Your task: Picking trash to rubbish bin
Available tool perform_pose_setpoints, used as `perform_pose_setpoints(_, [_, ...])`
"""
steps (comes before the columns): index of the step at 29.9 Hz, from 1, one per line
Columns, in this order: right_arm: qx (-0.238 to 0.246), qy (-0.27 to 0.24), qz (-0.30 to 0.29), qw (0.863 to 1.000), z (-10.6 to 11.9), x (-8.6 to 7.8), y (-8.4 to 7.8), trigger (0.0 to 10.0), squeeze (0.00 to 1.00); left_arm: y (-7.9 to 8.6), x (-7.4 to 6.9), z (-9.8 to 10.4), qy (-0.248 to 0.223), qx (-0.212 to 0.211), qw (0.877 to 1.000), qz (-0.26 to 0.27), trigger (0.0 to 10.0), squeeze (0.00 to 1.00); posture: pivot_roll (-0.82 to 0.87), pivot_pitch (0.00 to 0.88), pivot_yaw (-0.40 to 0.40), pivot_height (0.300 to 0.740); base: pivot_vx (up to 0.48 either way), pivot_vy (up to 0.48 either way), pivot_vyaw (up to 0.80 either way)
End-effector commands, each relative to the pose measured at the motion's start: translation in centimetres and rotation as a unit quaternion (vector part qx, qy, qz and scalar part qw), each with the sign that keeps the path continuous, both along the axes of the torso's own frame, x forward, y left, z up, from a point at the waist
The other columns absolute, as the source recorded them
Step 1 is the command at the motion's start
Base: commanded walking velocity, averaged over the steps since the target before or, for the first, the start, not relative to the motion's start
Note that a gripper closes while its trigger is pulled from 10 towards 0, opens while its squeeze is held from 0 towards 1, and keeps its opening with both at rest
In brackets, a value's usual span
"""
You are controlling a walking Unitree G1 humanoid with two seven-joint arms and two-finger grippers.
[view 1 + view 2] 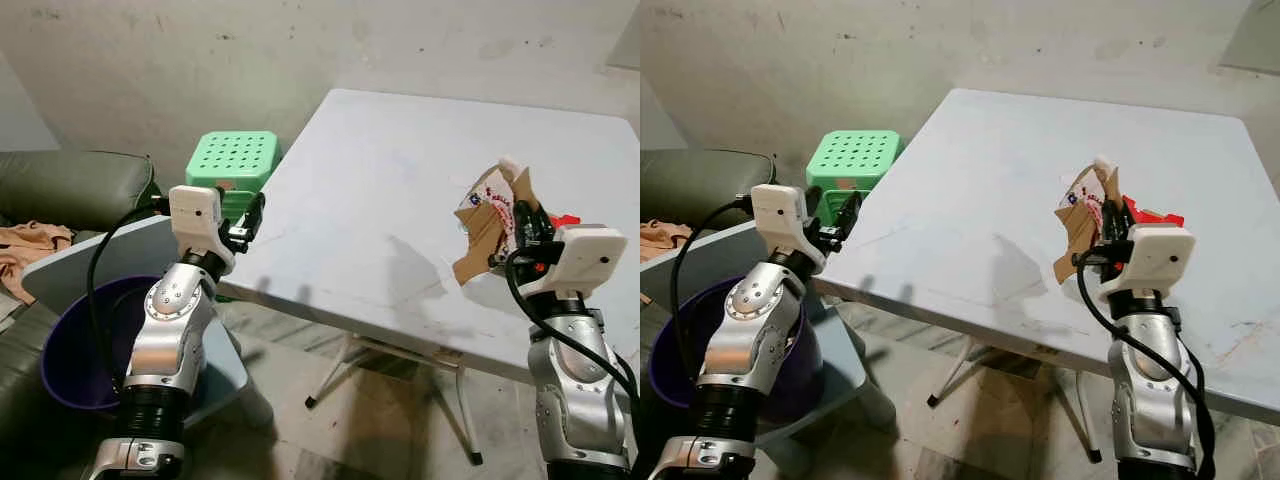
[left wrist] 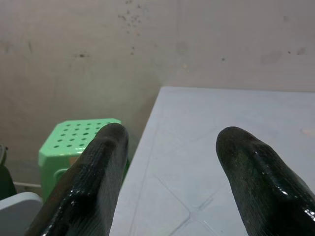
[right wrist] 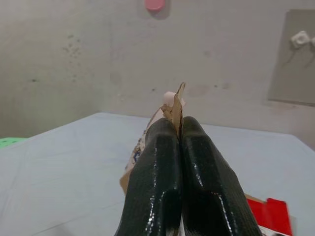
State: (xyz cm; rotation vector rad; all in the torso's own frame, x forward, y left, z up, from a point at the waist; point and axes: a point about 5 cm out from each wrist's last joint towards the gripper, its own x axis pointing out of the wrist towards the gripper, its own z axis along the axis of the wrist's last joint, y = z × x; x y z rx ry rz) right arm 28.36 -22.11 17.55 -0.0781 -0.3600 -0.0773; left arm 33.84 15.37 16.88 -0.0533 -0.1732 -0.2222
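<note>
The right gripper (image 1: 1108,232) had its two black fingers pressed together on a torn piece of cardboard trash (image 1: 487,222), a crumpled brown carton with printed red and white panels, which it held up above the tabletop (image 1: 380,200) near that surface's right edge, the scrap's shadow falling on the white surface beneath it. In the right wrist view the fingers (image 3: 162,172) met with only the thin cardboard edge standing up between them, so the grip looked narrow and taken on a flap rather than on the body of the carton. A red piece (image 1: 1152,216) lay on the tabletop just beside and behind that gripper. The left gripper (image 1: 250,218) hovered at the tabletop's near left corner with its fingers (image 2: 93,182) spread wide apart and nothing between them. The purple rubbish bin (image 1: 70,350) stood on a grey stand off the tabletop's left edge, below the left arm, with a green stool (image 1: 232,160) behind it near the wall. The step in hand appeared to be the carry: the trash was picked and lifted but not yet binned. The next move would likely call for swinging the right arm or turning the body across toward the bin, well apart from the scrap, while holding the pinch firm so the flap did not slip or tear.
</note>
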Motion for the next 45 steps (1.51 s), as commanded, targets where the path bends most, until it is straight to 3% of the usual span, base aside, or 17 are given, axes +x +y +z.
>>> perform_pose_setpoints(1, [0.003, -0.004, 0.0, 1.0, 0.2, 0.2, 0.2, 10.0, 0.0, 0.1, -0.1, 0.3, -0.009, 0.004, 1.0, 0.012, 10.0, 0.0, 0.03, 0.0, 0.022, 0.74, 0.0, 0.0, 0.0])
perform_pose_setpoints(10, [-0.008, 0.017, 0.005, 1.0, -0.5, 0.3, 1.0, 10.0, 0.0, -0.5, -0.3, -0.3, 0.001, -0.004, 1.0, 0.01, 10.0, 0.0, 0.03, 0.0, 0.012, 0.74, 0.0, 0.0, 0.0])
perform_pose_setpoints(15, [-0.056, 0.035, -0.007, 0.998, -0.9, 0.4, 1.1, 10.0, 0.0, -0.7, -0.4, -0.3, -0.003, 0.0, 1.0, 0.008, 10.0, 0.0, 0.03, 0.0, 0.009, 0.74, 0.0, 0.0, 0.0])
perform_pose_setpoints(45, [-0.055, 0.043, 0.009, 0.997, -1.2, 1.0, 1.5, 10.0, 0.0, -0.7, 0.1, -0.3, 0.007, -0.003, 1.0, 0.005, 10.0, 0.0, 0.04, 0.0, 0.003, 0.74, 0.0, 0.087, 0.79])
